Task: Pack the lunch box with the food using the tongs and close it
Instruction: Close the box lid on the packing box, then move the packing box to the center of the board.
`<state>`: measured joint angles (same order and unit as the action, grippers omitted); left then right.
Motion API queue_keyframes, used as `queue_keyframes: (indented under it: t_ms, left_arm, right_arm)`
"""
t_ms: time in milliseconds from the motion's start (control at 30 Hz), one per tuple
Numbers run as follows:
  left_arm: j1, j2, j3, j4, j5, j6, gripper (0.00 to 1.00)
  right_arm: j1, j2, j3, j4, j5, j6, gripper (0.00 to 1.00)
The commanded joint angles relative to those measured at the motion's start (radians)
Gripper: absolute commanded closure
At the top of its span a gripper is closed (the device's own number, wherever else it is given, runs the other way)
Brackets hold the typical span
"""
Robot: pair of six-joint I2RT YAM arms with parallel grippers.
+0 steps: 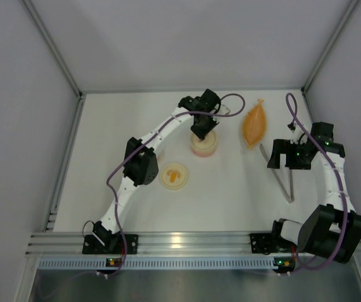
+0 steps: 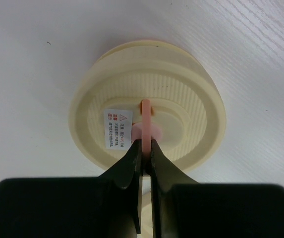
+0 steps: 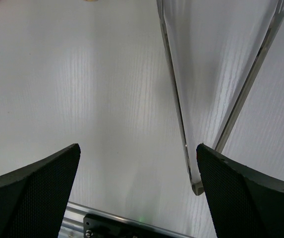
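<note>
The lunch box [image 1: 203, 146] is a round cream tub with a pink base, standing mid-table. In the left wrist view its ribbed cream lid [image 2: 186, 89] carries a pink tab [image 2: 147, 130] at the centre. My left gripper [image 2: 145, 145] [image 1: 202, 130] is right above the lid, shut on that pink tab. The tongs [image 1: 285, 187] lie flat on the table at the right, their joined end [image 3: 196, 187] pointing to the near edge. My right gripper [image 1: 286, 156] [image 3: 137, 148] hovers open over them, the joined end just inside its right finger. The food shows in no view.
An orange leaf-shaped dish [image 1: 254, 124] lies behind the tongs, right of the lunch box. A round cream disc [image 1: 174, 175] with an orange shape on it sits left of and nearer than the lunch box. Walls enclose the table; a metal rail [image 1: 186, 242] runs along the near edge.
</note>
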<state>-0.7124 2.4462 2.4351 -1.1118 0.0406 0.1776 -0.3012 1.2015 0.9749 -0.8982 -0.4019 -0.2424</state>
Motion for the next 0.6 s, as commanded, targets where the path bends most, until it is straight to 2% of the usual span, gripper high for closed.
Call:
queue_keyframes:
  t_ms: [0,100,167,367,433,567]
  left_arm:
    - [0.002,0.004,0.004,0.059,0.044,-0.013,0.81]
    - [0.002,0.01,0.002,0.058,0.059,-0.02,0.67]
    - [0.002,0.014,-0.002,0.058,0.071,-0.023,0.66]
    - [0.002,-0.016,-0.068,0.044,0.105,-0.024,0.95]
    - [0.002,-0.047,-0.154,0.052,0.119,-0.024,1.0]
    - [0.001,-0.166,-0.33,0.086,0.168,-0.024,1.0]
  right_arm:
    - [0.014,0.0,0.001,0.044,-0.005,-0.009,0.01]
    - [0.014,0.001,-0.001,0.045,-0.006,-0.008,0.01]
    - [0.013,0.0,-0.001,0.044,-0.008,-0.008,0.01]
    - [0.014,-0.008,-0.002,0.041,-0.011,-0.008,0.01]
    - [0.014,-0.01,-0.001,0.039,-0.017,-0.009,0.01]
    - [0.014,-0.008,0.011,0.036,-0.034,-0.005,0.01]
